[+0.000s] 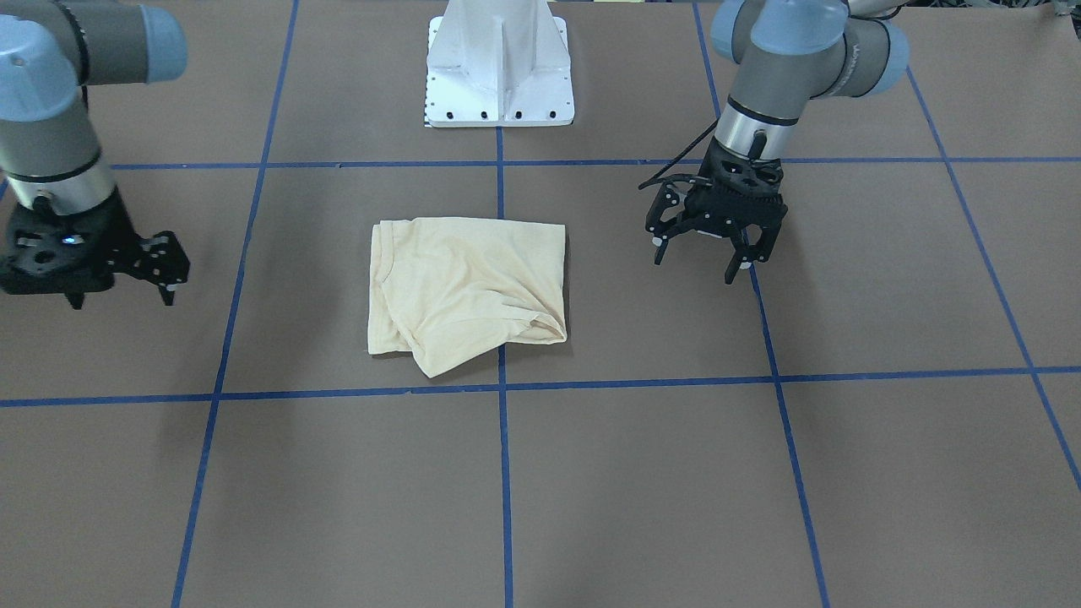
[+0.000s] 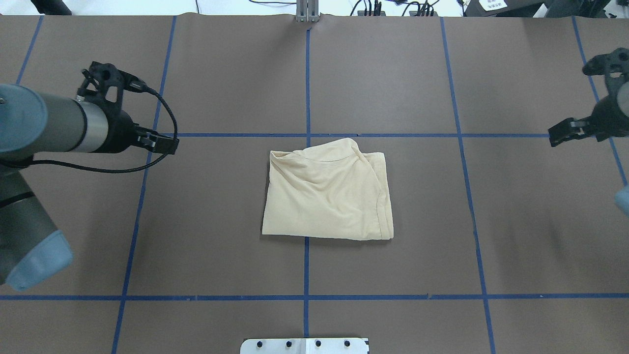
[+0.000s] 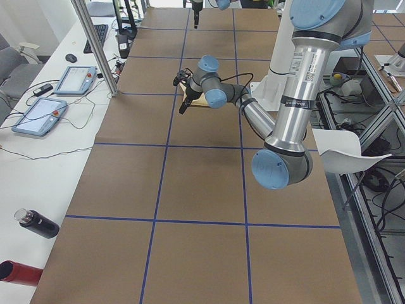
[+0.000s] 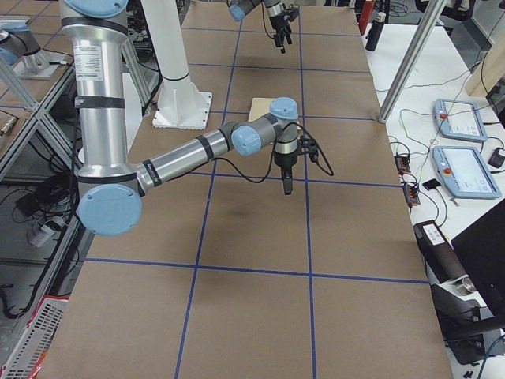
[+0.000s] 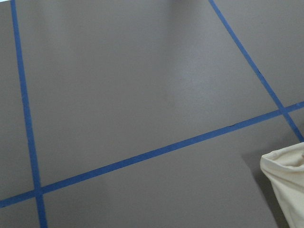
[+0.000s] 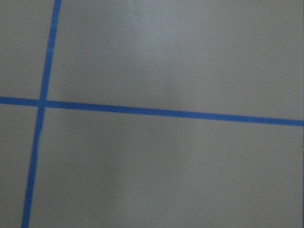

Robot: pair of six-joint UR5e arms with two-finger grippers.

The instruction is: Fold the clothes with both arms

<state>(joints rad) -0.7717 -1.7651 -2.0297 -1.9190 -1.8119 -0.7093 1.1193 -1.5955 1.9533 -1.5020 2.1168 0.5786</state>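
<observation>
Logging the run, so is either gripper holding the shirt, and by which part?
Nothing is held. The left gripper and right gripper hang open and empty either side of the folded T-shirt.

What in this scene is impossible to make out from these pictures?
- Shirt: inner layers tucked under its own folds in every view.
- Right tool: partly cut off by the overhead view's right edge.
- Left side view: shirt mostly behind the near arm.
- Right wrist view: blurry, only table and tape.
</observation>
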